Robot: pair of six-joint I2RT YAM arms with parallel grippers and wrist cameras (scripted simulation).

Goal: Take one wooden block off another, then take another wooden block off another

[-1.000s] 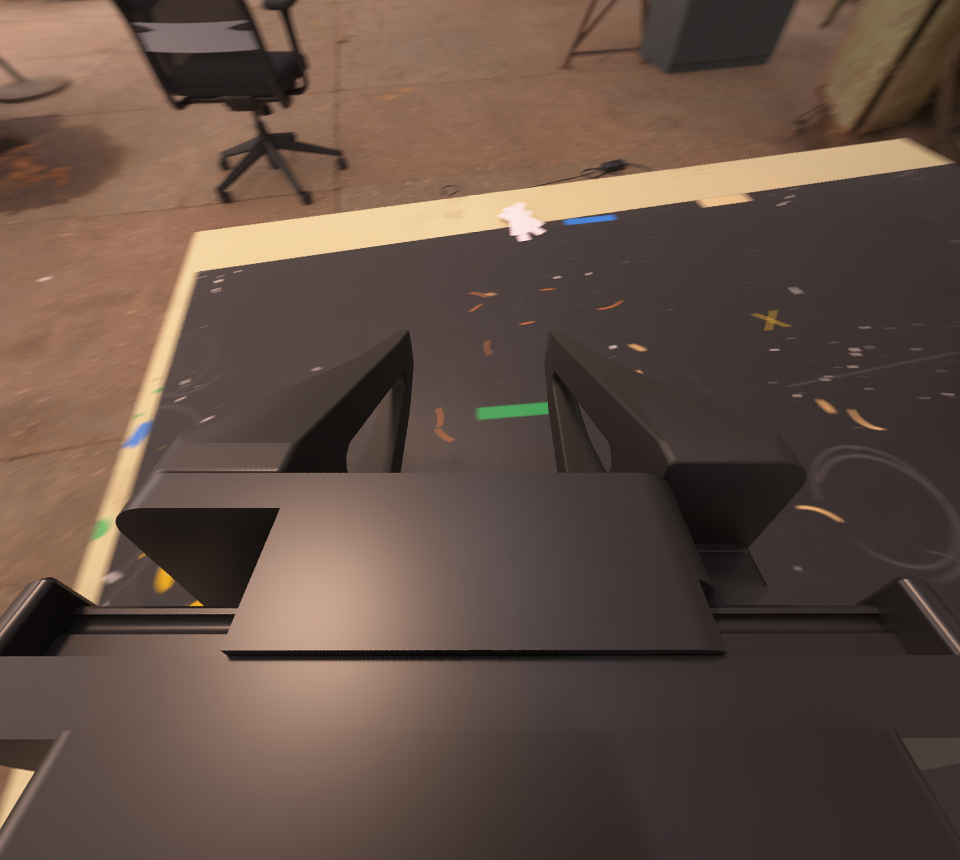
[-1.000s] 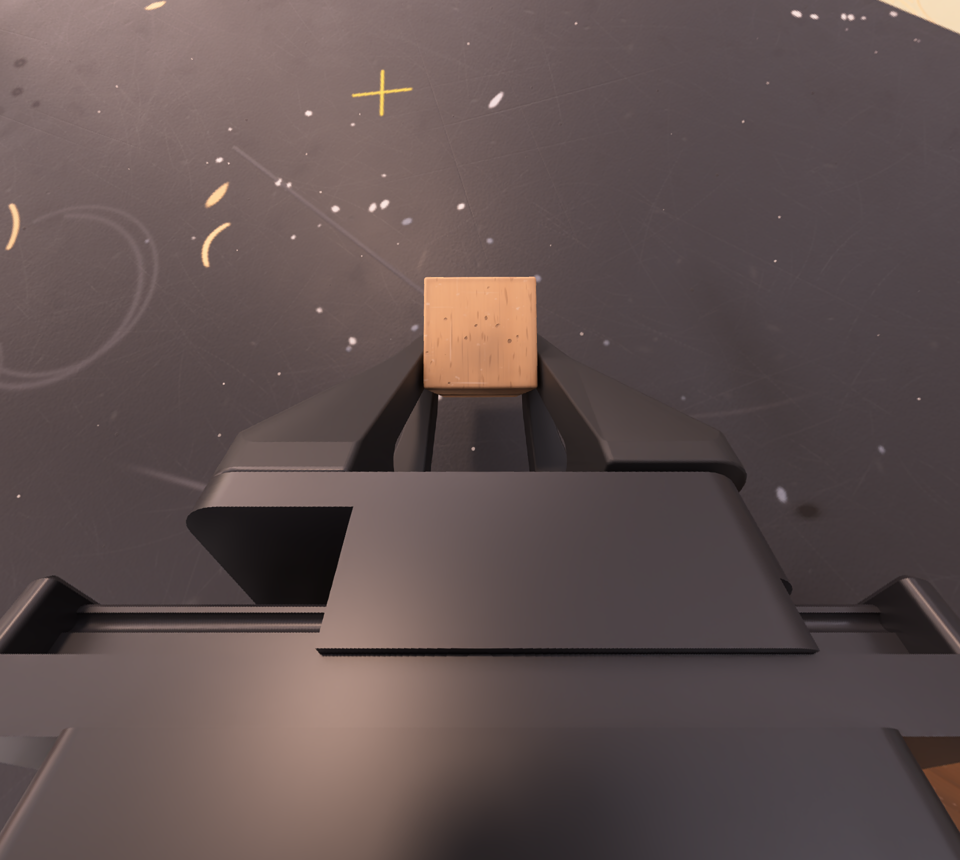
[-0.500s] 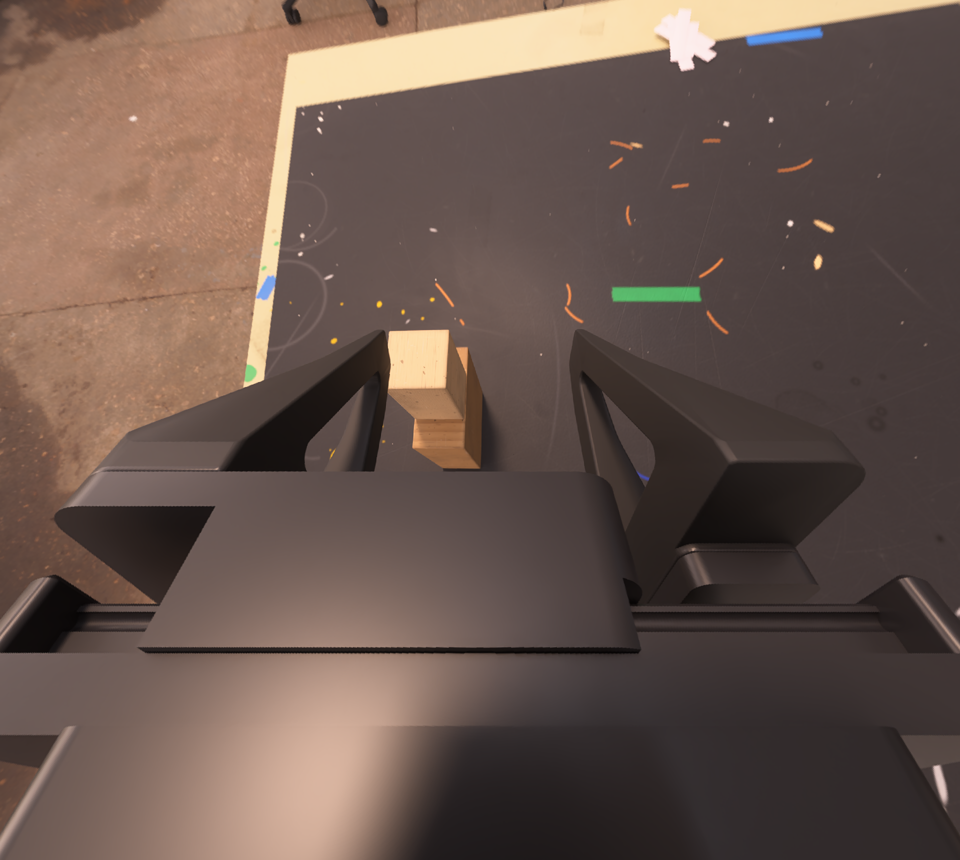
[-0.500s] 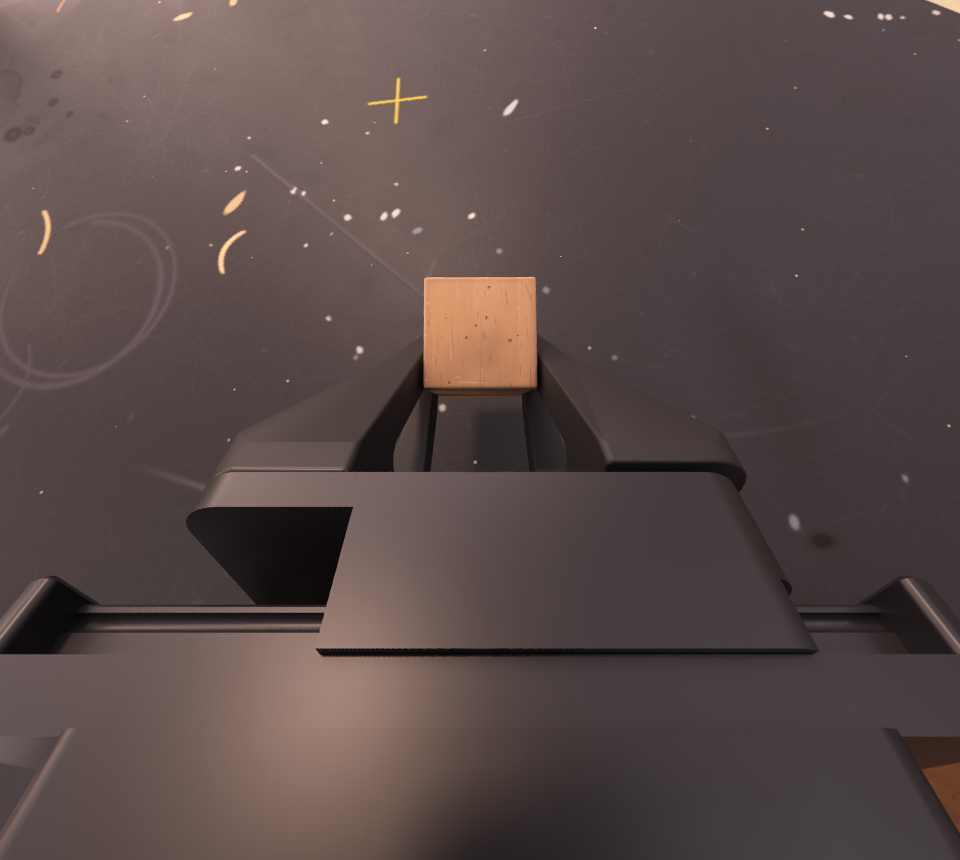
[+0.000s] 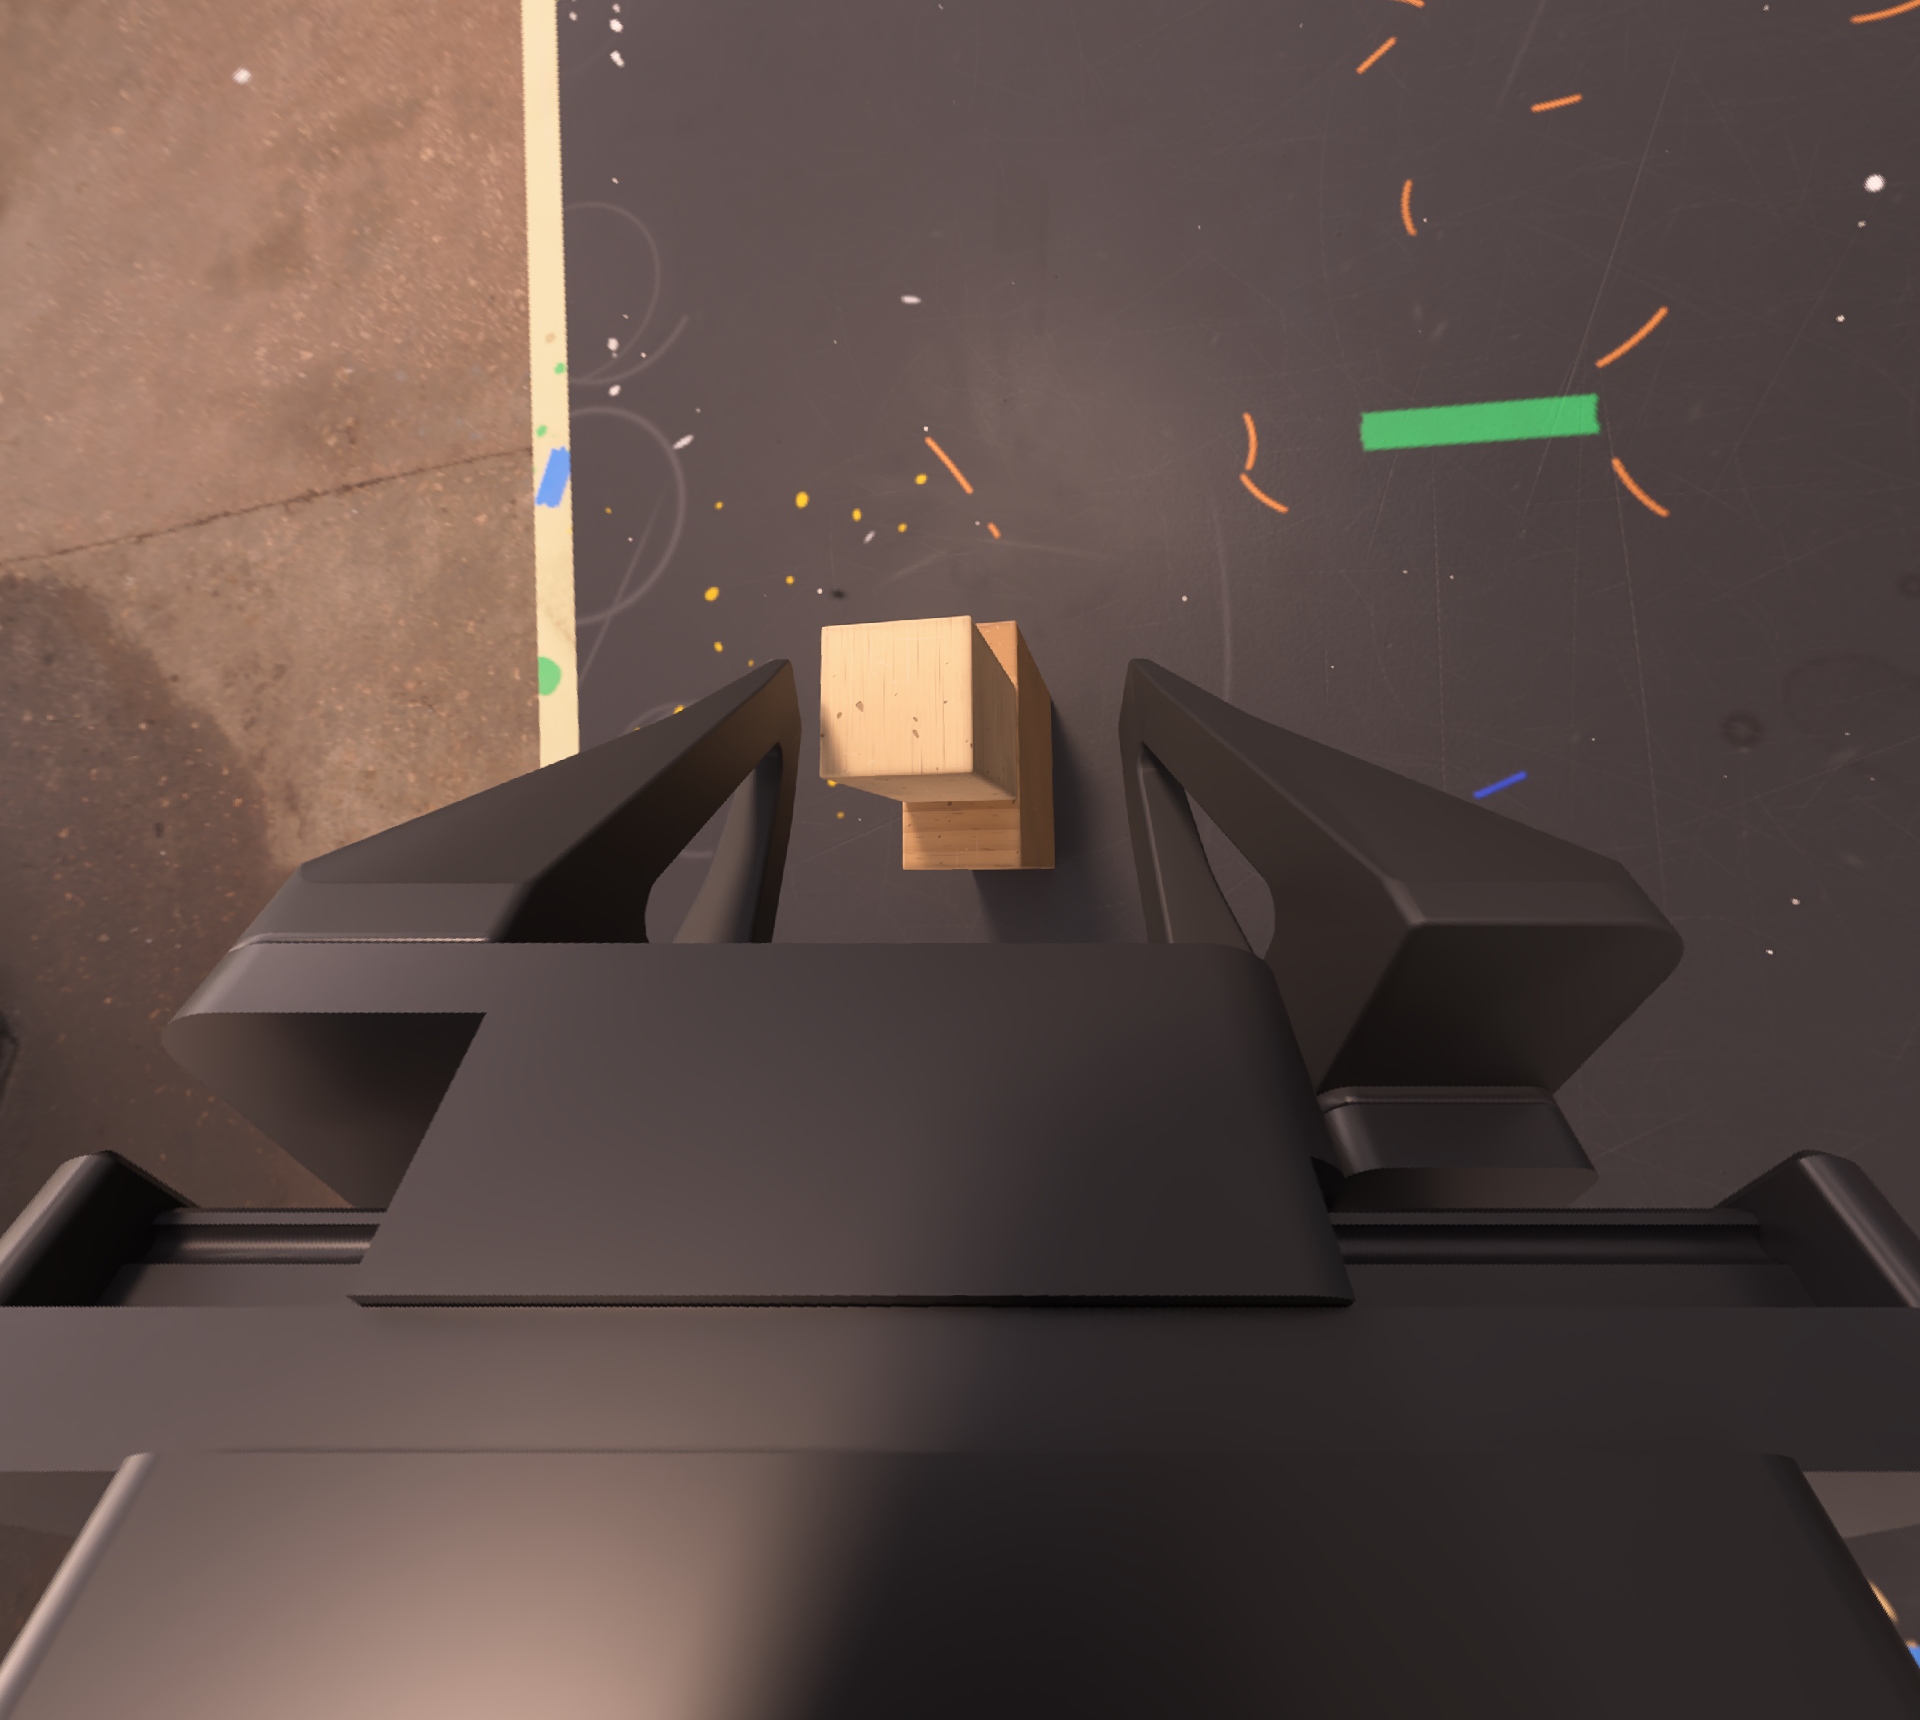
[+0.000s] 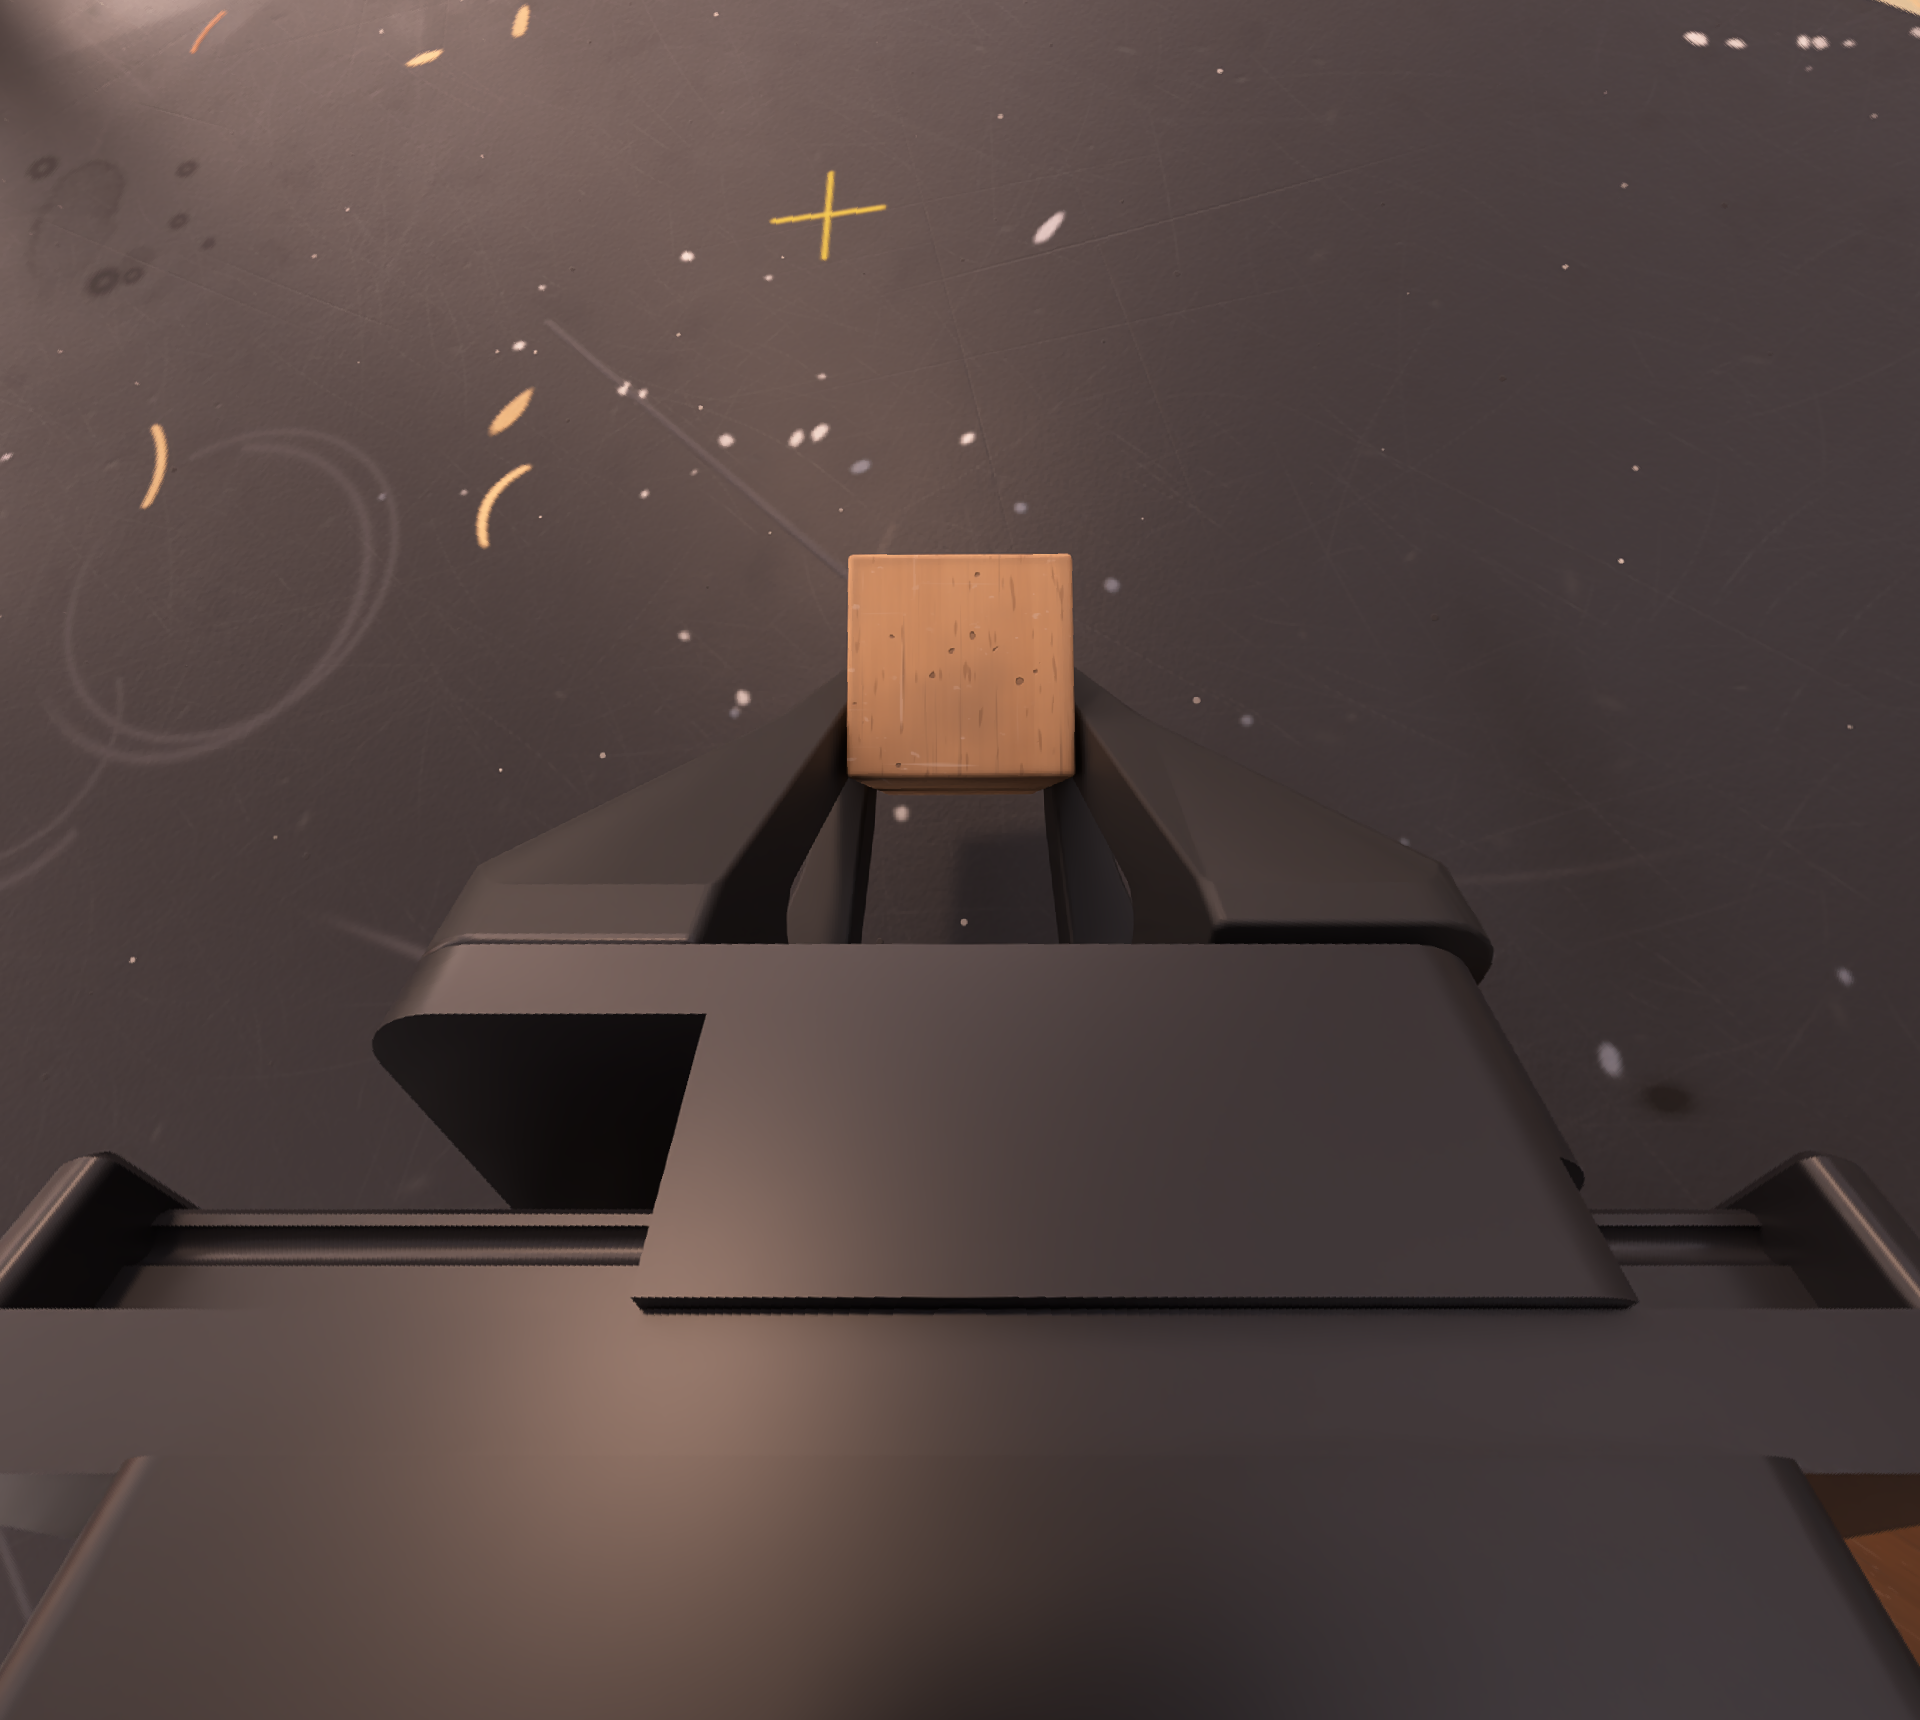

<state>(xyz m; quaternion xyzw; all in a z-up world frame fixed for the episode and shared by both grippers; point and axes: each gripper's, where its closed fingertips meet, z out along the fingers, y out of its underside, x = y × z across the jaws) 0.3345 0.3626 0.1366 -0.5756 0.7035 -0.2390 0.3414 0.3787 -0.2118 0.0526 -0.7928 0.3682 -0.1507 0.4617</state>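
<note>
In the left wrist view a pale wooden block [image 5: 899, 699] sits on top of another wooden block [image 5: 961, 834], stacked on the dark table mat. My left gripper [image 5: 961, 683] is open above the stack, its fingers on either side of it and apart from it. The top block lies closer to the left finger. In the right wrist view my right gripper [image 6: 959, 683] is shut on a reddish-brown wooden block [image 6: 959, 668] and holds it above the mat.
The table's cream border and left edge [image 5: 545, 216] run close to the stack, with the floor [image 5: 260, 320] beyond. A green tape strip [image 5: 1478, 421] lies to the right on the mat. A yellow cross mark [image 6: 828, 214] lies ahead of the right gripper.
My left gripper has tipped down from looking across the room and closed in over the block stack. My right gripper has drifted slightly with its block still held.
</note>
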